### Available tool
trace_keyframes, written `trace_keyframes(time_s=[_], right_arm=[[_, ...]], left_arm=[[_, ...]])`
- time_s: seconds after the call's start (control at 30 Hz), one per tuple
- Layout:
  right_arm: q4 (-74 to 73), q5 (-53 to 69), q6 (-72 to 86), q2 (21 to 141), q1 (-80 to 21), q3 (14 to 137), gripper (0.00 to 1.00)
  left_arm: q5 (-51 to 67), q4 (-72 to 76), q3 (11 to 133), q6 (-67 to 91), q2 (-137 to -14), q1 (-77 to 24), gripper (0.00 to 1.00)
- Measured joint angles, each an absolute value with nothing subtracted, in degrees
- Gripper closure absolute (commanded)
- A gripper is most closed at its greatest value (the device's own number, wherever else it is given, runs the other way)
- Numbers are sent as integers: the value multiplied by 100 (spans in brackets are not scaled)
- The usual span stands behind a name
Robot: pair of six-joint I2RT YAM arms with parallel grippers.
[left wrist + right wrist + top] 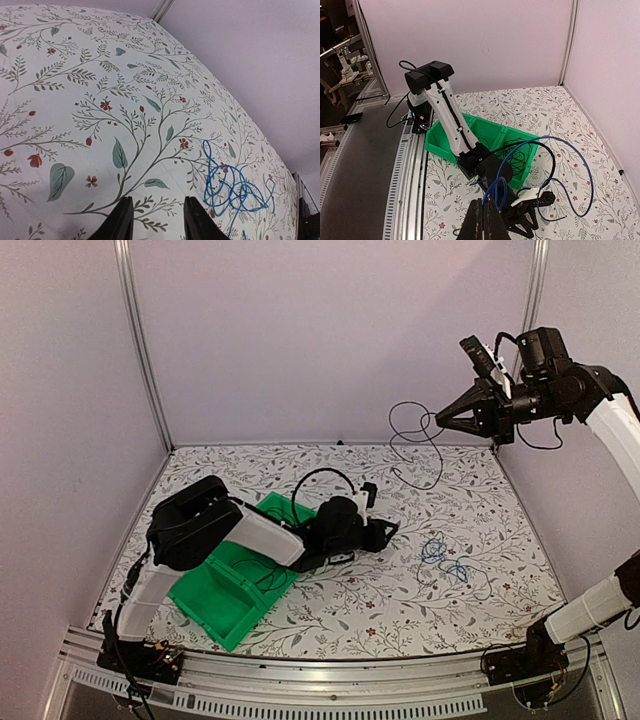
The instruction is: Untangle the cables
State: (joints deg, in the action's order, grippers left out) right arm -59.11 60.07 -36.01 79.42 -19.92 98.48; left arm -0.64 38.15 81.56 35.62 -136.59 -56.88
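My right gripper (pixel 437 420) is raised high at the back right, shut on a thin dark blue cable (pixel 415 445) that hangs in loose loops above the table. In the right wrist view its fingers (pixel 481 220) are closed on that cable (pixel 590 180). A brighter blue cable (pixel 445 562) lies coiled on the floral table right of centre; it also shows in the left wrist view (pixel 230 187). My left gripper (pixel 385 532) is low over the table, open and empty, left of that coil; in its own view the gripper (pixel 157 222) has the coil just to its right. Thin black cables (pixel 517 152) lie in the green bin (pixel 215 605).
The green bin has several compartments and sits front left under my left arm (pixel 255 535). White walls stand at the back and sides, with a metal rail (pixel 320 680) along the near edge. The left arm's thick black cable (pixel 320 475) arches above its wrist.
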Motion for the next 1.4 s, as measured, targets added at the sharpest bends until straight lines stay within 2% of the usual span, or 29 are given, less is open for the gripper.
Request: trace_keyframes(time_s=[0.27,0.57,0.77,1.03,1.4], right_arm=[[-5712,5968,-3514,7990,-1992,10003,100],[-5323,5819,-3258,8243,-2268,10108,100],[-5188,5741,-3118,8626,-2720,10355,100],[-5159,5625,-3081,9389,-3511,10947,100],[-5205,5459,-3085,10831,-4650,12182,100]], left_arm=[[126,3918,7369,3507,-13137,-5688,61],[-137,3605,6593,3208,-10785,-5675,54],[-1122,2355,6149,3107,-9413,-5478,46],[-2038,585,5054,3236,-7747,-4727,38],[-2921,-1059,5033,2641,-5468,-3951,23]])
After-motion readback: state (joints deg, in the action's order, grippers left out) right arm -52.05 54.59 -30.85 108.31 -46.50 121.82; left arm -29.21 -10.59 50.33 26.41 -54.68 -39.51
